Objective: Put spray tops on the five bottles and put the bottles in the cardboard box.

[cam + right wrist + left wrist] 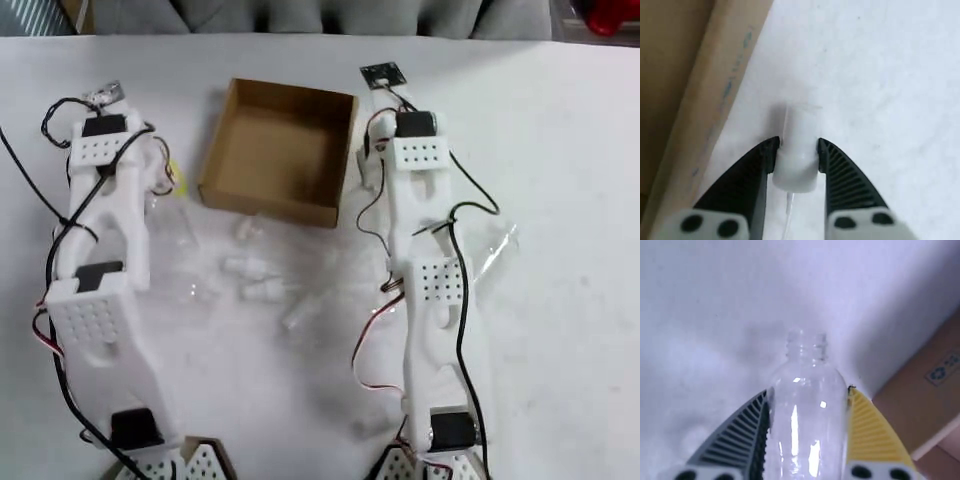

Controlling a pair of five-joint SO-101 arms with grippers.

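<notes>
Item one, we list a clear plastic bottle (807, 375) with a bare threaded neck. Our left gripper (807, 394) pinches it at the shoulders between one grey finger and one yellow, just beside the brown cardboard box (265, 205).

Item two, we record a white spray top (796, 170) pinched between the black fingers of our right gripper (797, 145), near the box's outer wall.

Item three, we note loose white spray tops (250, 268) lying on the white table (560, 150) between the arms, near the box.

White table (560, 150), clear plastic bag (492, 250), red object (612, 15)
</notes>
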